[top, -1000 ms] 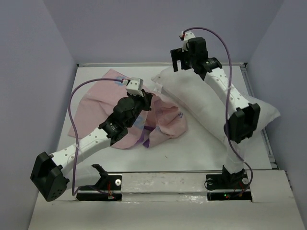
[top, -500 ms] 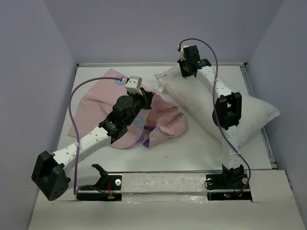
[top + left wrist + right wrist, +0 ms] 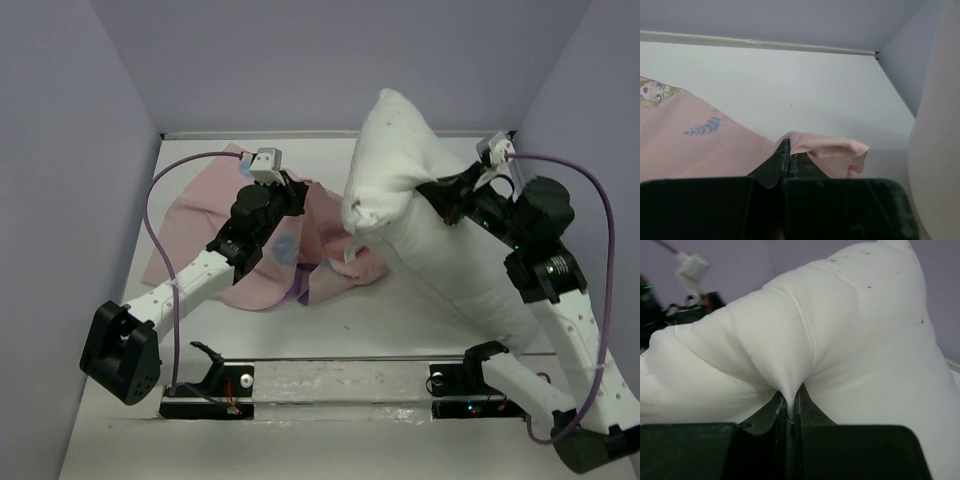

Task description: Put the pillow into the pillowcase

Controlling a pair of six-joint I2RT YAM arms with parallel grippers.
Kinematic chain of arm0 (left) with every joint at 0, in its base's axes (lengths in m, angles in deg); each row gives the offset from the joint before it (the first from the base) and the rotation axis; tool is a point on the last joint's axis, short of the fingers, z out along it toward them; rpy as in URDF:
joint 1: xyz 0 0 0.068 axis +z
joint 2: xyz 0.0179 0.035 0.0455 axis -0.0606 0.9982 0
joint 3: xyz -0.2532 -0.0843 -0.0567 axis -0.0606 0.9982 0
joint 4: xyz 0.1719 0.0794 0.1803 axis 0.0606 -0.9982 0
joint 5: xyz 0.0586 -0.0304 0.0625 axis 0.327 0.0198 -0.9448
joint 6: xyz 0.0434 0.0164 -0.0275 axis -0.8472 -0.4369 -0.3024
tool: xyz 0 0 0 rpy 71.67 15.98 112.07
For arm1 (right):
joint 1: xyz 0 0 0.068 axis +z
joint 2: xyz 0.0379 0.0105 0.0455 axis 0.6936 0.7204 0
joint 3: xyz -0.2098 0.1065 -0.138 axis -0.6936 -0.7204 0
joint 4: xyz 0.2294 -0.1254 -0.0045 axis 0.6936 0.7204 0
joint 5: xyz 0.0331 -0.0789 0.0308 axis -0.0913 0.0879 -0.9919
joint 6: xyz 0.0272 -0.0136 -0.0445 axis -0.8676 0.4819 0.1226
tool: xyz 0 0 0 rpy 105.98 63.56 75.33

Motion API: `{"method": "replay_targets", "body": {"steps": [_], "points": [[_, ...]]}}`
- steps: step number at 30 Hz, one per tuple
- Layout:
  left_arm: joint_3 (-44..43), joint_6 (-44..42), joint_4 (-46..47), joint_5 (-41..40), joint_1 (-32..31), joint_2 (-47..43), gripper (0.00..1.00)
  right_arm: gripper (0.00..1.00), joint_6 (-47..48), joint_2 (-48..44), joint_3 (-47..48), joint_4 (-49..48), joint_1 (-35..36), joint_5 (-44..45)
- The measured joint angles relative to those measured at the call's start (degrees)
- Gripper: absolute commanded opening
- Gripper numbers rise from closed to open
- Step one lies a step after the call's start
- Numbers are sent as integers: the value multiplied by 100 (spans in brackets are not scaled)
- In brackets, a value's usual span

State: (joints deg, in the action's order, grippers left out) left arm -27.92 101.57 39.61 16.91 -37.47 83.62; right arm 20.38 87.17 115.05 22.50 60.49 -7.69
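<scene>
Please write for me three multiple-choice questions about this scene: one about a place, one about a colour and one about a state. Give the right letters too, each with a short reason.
1. Seen from the top camera, where does the pillowcase lie on the table?
A. left of the pillow
B. right of the pillow
C. on top of the pillow

2. What colour is the pillow?
A. pink
B. white
C. blue

3. What is the right gripper doing?
A. it is open above the table
B. it is shut on the pillow
C. it is shut on the pillowcase

Answers:
1 A: it is spread over the left half of the table, while the pillow rises on the right.
2 B: it looks plain white in both the top view and the right wrist view.
3 B: the right wrist view shows a fold of white fabric pinched in it.
</scene>
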Motion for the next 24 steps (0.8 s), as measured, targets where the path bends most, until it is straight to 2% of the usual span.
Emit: {"method": "replay_targets", "body": {"steps": [4,8,12,16,24], "points": [[-129,59,37,136,179,203,0,0,-369,-1169,-1106,-595,11,-1816],[-337,85,50,280,284,398,0,0,-772,-1351,-1598,-957,74,-3327],[-494,98,76,380,350,468,0,0,-960,-1290,-1803,-942,109,-4120],[-525,133,120,446,376,457,0,0,-949,-1196,-1814,-855,157,-4033],[227,212,157,468,376,-313,0,0,-807,-514,-1768,-586,188,-2863]]}}
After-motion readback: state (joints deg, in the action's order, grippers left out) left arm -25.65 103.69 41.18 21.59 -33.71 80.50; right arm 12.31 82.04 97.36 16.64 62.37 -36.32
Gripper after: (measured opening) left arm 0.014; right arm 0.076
